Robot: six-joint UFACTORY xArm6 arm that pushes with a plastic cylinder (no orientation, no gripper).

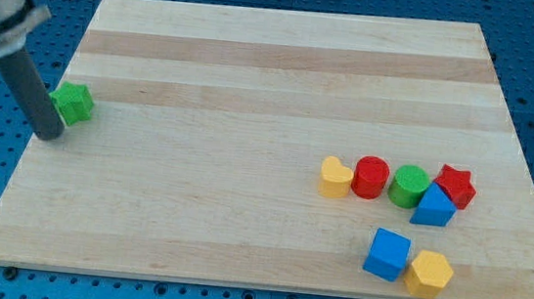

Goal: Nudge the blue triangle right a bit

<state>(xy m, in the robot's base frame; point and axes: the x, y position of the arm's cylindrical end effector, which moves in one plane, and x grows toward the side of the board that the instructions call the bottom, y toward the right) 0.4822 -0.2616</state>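
Observation:
The blue triangle (433,207) lies at the view's right, touching the green cylinder (408,185) and the red star (456,185) above it. My tip (49,134) rests at the board's left edge, just left of and below a green star (73,103). It is far to the left of the blue triangle.
A yellow heart (335,177) and a red cylinder (370,176) sit in a row left of the green cylinder. A blue cube (388,254) and a yellow hexagon (428,273) lie near the wooden board's (255,70) bottom edge.

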